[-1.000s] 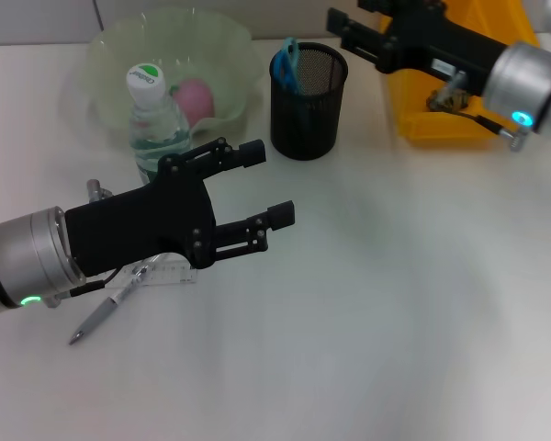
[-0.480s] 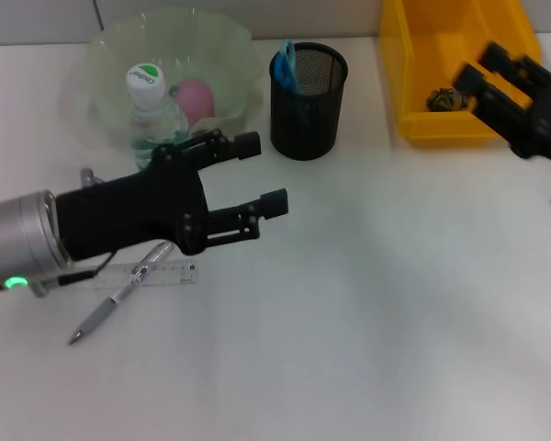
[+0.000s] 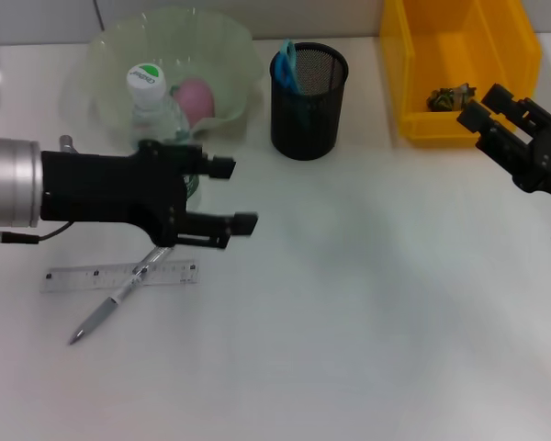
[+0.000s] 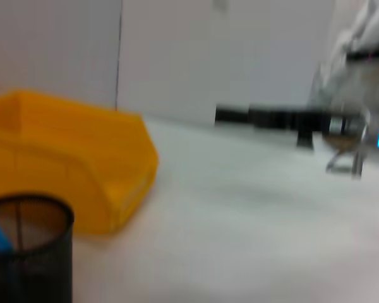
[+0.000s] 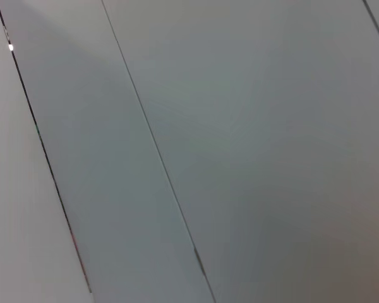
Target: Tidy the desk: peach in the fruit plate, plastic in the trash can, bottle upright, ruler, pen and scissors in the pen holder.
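Note:
The pink peach [image 3: 195, 96] lies in the pale green fruit plate [image 3: 230, 46]. A clear bottle [image 3: 151, 110] with a green-and-white cap stands upright at the plate's front edge. The transparent ruler [image 3: 83, 276] lies flat on the desk with the grey pen [image 3: 110, 301] across it. Blue scissors [image 3: 287, 55] stick out of the black mesh pen holder [image 3: 309, 110]. Crumpled plastic [image 3: 450, 96] sits in the yellow trash can [image 3: 413, 73]. My left gripper [image 3: 232, 194] hovers open and empty in front of the bottle, above the ruler and pen. My right gripper [image 3: 485, 104] is open and empty near the can's front right corner.
The left wrist view shows the yellow can [image 4: 69, 158], the pen holder's rim [image 4: 28, 211] and my right arm [image 4: 284, 118] beyond. The right wrist view shows only grey wall panels. Bare white desk stretches across the middle and front.
My left gripper has drawn back to the left, uncovering the ruler and pen. My right arm has swung off the trash can to its right front corner.

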Robot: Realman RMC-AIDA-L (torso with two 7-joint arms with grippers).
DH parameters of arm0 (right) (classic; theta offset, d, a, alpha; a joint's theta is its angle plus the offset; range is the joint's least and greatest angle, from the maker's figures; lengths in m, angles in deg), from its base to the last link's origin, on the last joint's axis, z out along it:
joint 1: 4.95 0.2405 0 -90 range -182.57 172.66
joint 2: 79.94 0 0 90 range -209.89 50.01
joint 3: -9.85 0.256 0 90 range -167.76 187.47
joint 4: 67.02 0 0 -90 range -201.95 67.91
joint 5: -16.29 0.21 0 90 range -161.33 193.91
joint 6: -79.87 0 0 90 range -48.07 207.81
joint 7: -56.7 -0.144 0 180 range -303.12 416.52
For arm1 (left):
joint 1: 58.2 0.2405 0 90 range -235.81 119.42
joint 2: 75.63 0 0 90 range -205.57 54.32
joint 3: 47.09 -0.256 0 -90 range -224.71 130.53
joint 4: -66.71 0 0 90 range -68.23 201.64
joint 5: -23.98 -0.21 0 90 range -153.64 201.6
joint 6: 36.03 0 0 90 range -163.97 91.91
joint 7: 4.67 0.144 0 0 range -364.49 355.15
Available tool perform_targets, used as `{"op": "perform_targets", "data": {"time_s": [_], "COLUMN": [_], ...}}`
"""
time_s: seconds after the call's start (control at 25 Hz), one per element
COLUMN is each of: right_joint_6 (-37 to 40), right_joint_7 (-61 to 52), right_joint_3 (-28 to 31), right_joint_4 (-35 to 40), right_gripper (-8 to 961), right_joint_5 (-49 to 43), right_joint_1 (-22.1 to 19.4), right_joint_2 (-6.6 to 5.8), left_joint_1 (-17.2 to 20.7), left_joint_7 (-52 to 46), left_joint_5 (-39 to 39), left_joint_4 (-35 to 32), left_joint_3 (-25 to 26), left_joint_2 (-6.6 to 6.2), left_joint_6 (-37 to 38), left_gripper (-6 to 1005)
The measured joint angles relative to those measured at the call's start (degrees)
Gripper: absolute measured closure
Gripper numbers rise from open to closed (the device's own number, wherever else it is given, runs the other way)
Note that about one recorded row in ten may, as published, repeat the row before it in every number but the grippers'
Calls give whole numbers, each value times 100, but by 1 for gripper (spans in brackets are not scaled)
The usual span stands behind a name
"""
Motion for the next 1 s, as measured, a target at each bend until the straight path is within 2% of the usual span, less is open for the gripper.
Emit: {"op": "perform_targets", "data": {"time_s": [0.2,0.48,0.56,0.68,1.0], "right_joint_6": [-20,-34,-42,-61,-106], "right_joint_7": [3,5,13,59,87], "right_joint_3": [-12,-5,16,39,44], "right_joint_4": [-127,-323,-423,-566,-653], "right_gripper": [364,364,365,365,364], "right_joint_5": [-4,-6,-4,15,30], "right_joint_1": [86,249,313,409,521], "right_joint_2": [8,23,24,20,29], "left_joint_1": [-447,-844,-844,-1026,-1108], "left_joint_7": [-605,-1106,-1106,-1174,-1239], "left_joint_5": [-1096,-2363,-2363,-2889,-3069], "left_joint_4": [-150,-195,-195,-115,4], "left_joint_3": [-52,-313,-313,-494,-859], "left_joint_2": [18,22,22,45,45], "left_joint_6": [136,200,200,126,-117], "left_gripper": [215,215,215,215,215]}}
